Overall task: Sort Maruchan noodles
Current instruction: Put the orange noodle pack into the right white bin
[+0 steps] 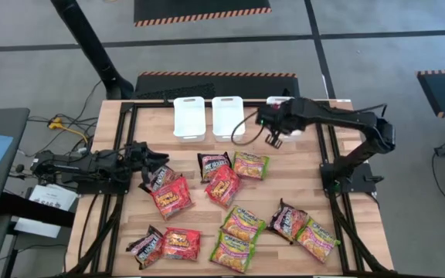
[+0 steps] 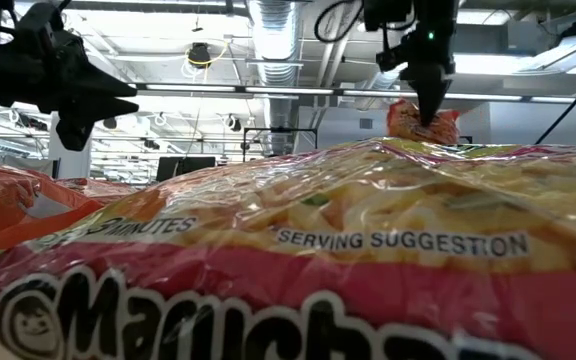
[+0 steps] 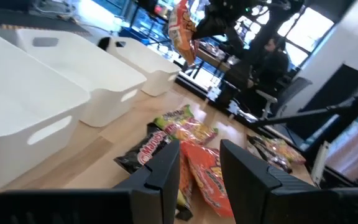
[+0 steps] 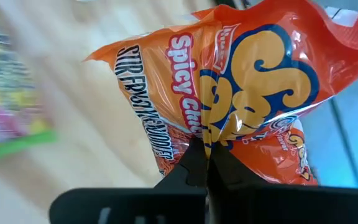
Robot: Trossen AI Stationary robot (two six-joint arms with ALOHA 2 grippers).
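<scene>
Several Maruchan noodle packets lie flat on the wooden table: red ones (image 1: 172,197), green-yellow ones (image 1: 242,222) and dark ones (image 1: 213,164). Three white trays (image 1: 189,116) stand in a row at the far edge. My right gripper (image 1: 273,137) hangs in the air by the near end of the right-hand tray (image 1: 278,101), shut on an orange-red packet (image 4: 247,81). My left gripper (image 3: 197,168) is up in the air at the table's left, open, with nothing between its fingers; it points toward a dark packet (image 1: 161,177) and a red one. My right gripper pinches the orange-red packet between its two fingers at a creased part of the wrapper (image 4: 207,130). The fingers slant down from above. The packet (image 2: 423,122) hangs below the fingertips, clear of the table, its wrapper crumpled at the pinch.
One green-yellow packet (image 2: 348,250) lies right in front of the low camera and fills most of that view. Black frame rails (image 1: 126,154) run along the table's left and right sides. Bare wood shows between the trays and the packets.
</scene>
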